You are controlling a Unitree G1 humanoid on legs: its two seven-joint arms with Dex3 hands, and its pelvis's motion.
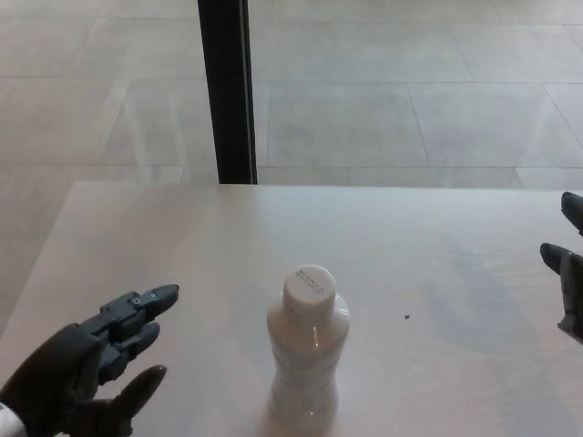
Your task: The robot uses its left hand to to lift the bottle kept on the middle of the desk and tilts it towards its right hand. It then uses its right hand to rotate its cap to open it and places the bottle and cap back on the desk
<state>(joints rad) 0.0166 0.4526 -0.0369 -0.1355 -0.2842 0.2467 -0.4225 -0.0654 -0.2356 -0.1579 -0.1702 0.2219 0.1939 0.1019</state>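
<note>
A white bottle (307, 364) with a white cap (308, 286) stands upright on the pale desk (383, 246), near its front edge. My left hand (91, 364) hovers over the desk to the left of the bottle, open, fingers spread and pointing toward it, with a clear gap between. Only the fingertips of my right hand (569, 264) show at the right edge of the picture, apart and holding nothing, well away from the bottle.
A black vertical post (228, 91) rises behind the desk's far edge. Beyond lies a tiled floor (410, 91). A small dark speck (406, 318) sits on the desk right of the bottle.
</note>
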